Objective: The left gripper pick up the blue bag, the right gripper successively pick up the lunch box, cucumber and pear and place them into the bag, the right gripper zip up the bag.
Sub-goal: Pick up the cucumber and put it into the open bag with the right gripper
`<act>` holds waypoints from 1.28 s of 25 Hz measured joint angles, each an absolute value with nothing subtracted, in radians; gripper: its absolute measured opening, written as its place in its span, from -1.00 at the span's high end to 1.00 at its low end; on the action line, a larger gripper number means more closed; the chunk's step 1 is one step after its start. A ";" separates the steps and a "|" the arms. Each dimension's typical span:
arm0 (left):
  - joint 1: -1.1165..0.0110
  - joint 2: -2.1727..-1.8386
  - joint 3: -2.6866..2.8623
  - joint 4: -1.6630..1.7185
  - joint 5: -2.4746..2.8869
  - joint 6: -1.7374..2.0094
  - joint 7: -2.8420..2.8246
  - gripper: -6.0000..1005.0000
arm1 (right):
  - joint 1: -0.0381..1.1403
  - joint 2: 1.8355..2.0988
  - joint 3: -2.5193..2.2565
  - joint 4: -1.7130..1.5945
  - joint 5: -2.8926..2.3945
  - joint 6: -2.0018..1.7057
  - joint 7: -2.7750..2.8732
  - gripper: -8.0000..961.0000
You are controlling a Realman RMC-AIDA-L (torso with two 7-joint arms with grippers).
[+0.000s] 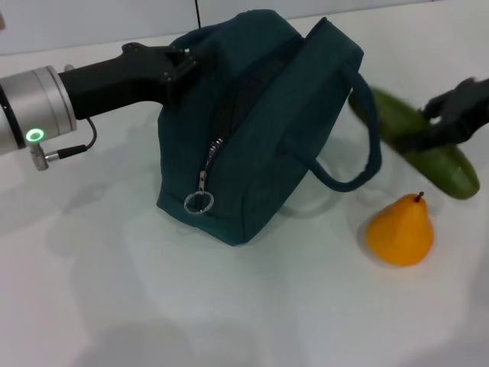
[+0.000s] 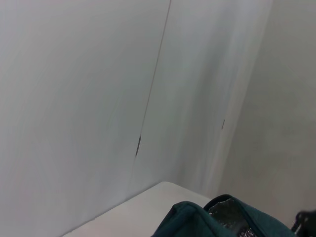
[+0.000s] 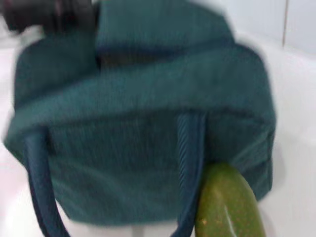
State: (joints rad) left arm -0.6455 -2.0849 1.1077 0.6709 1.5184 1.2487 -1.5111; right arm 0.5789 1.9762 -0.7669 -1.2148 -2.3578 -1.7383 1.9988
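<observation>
My left gripper [image 1: 179, 65] reaches in from my left side and sits at the upper rear edge of the blue bag [image 1: 252, 130]; its jaws look clamped on the fabric there, though the bag hides the tips from my head camera. The bag stands on the white worktop [image 1: 229, 306], tilted, with its zippered top facing forward. The zipper [image 1: 210, 157] is open along most of its run, and its metal ring pull [image 1: 198, 202] hangs low at the near corner. One loop handle [image 1: 359, 153] droops off the bag's right side towards the cucumber.

From my left wrist camera I see only a corner of the bag [image 2: 197, 222], a strip of silvery lining [image 2: 229, 217] showing inside, and a pale wall [image 2: 98, 98] behind.

My right gripper [image 1: 451, 118] is holding the cucumber [image 1: 435, 157], which is raised off the worktop just right of the bag. The jaws sit around its middle and are closed on it, though that part is blurred. My right wrist camera shows the cucumber's end [image 3: 229, 202] against the bag's side [image 3: 138, 148], to the right of both handle straps.

The pear [image 1: 399, 231] stands upright on the worktop, nearer me than the cucumber and apart from the bag.
</observation>
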 joint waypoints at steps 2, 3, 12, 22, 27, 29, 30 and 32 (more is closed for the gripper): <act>-0.644 -2.086 1.109 0.670 1.518 1.249 -1.511 0.89 | 0.559 1.976 -0.682 -1.208 -2.299 -1.767 1.948 -0.17; -0.644 -2.087 1.109 0.670 1.518 1.249 -1.510 0.89 | 0.551 1.976 -0.640 -1.199 -2.270 -1.782 1.920 -0.17; -0.639 -2.089 1.111 0.661 1.511 1.254 -1.488 0.89 | 0.508 1.970 -0.547 -1.111 -1.929 -1.810 1.814 -0.17; -0.616 -2.089 1.110 0.626 1.413 1.328 -1.384 0.89 | 0.611 1.968 -0.549 -0.976 -1.663 -1.820 1.786 -0.17; -0.615 -2.089 1.111 0.618 1.398 1.350 -1.379 0.89 | 0.718 1.949 -0.601 -0.841 -1.664 -1.811 1.732 -0.17; -0.615 -2.089 1.111 0.618 1.398 1.352 -1.378 0.89 | 0.746 1.941 -0.657 -0.793 -1.666 -1.789 1.719 -0.17; -0.615 -2.089 1.111 0.618 1.398 1.353 -1.378 0.89 | 0.754 1.940 -0.681 -0.775 -1.667 -1.776 1.708 -0.17; -0.615 -2.089 1.111 0.618 1.397 1.354 -1.378 0.89 | 0.762 1.945 -0.727 -0.755 -1.669 -1.743 1.666 -0.17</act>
